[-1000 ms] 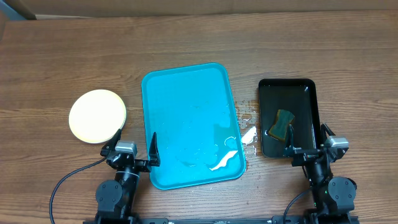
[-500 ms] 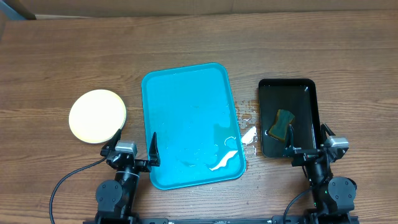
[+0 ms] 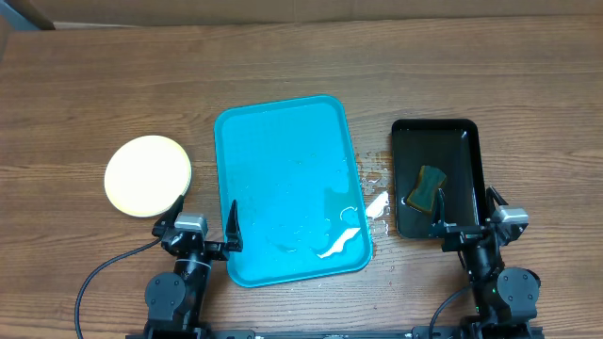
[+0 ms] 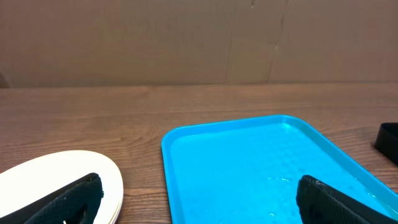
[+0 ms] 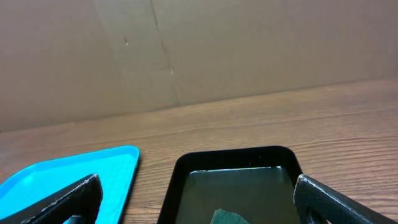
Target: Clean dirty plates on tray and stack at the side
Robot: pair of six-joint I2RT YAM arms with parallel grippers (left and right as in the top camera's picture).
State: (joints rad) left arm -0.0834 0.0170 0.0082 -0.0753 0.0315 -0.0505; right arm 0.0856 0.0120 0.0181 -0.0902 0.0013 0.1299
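The turquoise tray [image 3: 283, 160] lies mid-table with wet streaks on it and no plates on it. It also shows in the left wrist view [image 4: 261, 162] and the right wrist view [image 5: 68, 177]. A stack of plates [image 3: 147, 175], pale yellow-white on top, sits on the wood left of the tray and shows in the left wrist view [image 4: 56, 177]. My left gripper [image 3: 202, 218] is open and empty at the front edge, between the plate stack and the tray's near left corner. My right gripper [image 3: 465, 212] is open and empty just in front of the black tray.
A black tray [image 3: 466, 141] holding water and a green sponge [image 3: 429, 187] sits right of the turquoise tray; it also shows in the right wrist view [image 5: 186, 174]. Water puddles [image 3: 376, 202] lie on the wood between the trays. A cardboard wall stands behind the table.
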